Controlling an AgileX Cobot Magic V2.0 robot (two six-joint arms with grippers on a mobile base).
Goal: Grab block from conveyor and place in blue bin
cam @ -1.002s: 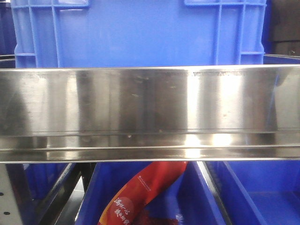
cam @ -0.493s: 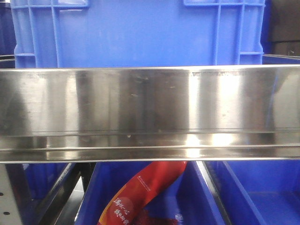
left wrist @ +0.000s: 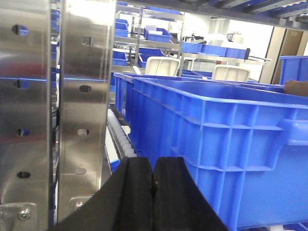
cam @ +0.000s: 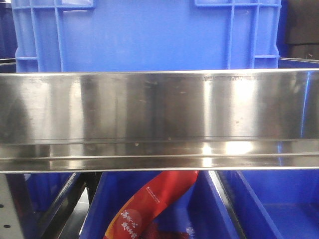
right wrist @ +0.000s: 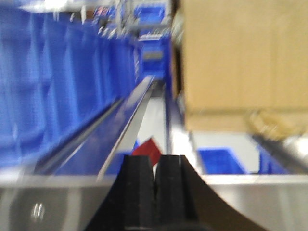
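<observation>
Both grippers, left gripper (left wrist: 153, 180) beside blue bin (left wrist: 226, 144), pressed together.

right wrist view blurred, red object (right wrist: 147, 151) unidentifiable

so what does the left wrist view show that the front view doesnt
Only the left wrist view shows the left gripper, its black fingers pressed together, a perforated steel upright, and white tubs on distant shelving. Only the front view shows a wide polished steel panel and a red printed package in a lower bin. Both show a large blue crate.
</observation>
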